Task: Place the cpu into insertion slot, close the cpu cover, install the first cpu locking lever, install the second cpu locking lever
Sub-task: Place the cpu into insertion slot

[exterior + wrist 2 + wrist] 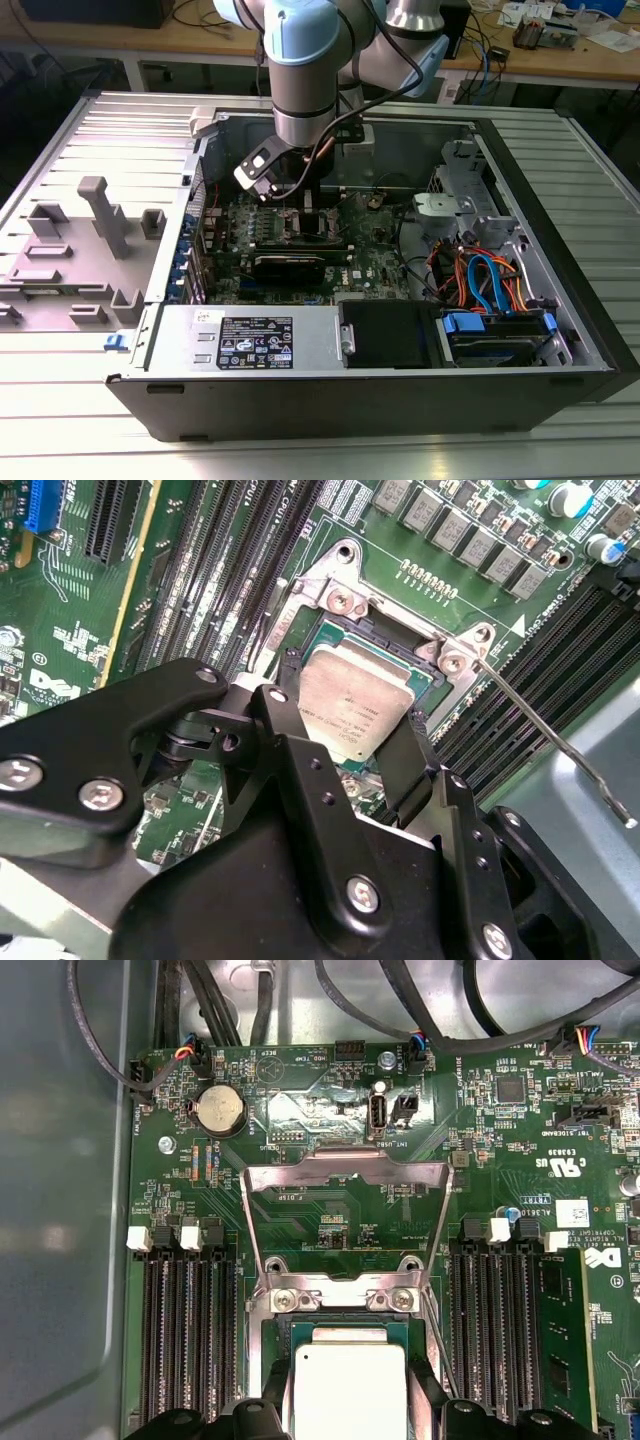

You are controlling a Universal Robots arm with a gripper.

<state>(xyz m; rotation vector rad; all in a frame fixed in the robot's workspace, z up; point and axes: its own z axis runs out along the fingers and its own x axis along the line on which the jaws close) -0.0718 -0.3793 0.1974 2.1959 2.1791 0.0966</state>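
The cpu (pixel 355 705), a flat square chip with a dull silver top, sits between the two black fingers (pixel 285 740) of my gripper (pixel 345 718), right over the insertion slot (pixel 345 635) in the green board. The fingers press both of its sides. Whether the chip rests in the slot or hangs just above it, I cannot tell. In the first wrist view the cpu (pixel 350 1385) shows with the cpu cover (pixel 345 1163) swung up and open beyond it. A thin locking lever (pixel 560 745) sticks out, unlatched. In the exterior view the gripper (pixel 300 205) is low over the board.
An open computer case (pixel 560 250) lies on a ribbed metal table. Long black memory slots (pixel 185 1330) flank the socket on both sides. Cables (pixel 480 275), a drive cage and a power supply (pixel 250 340) fill the case toward the exterior view's right and front. Grey fixtures (pixel 100 220) stand at its left.
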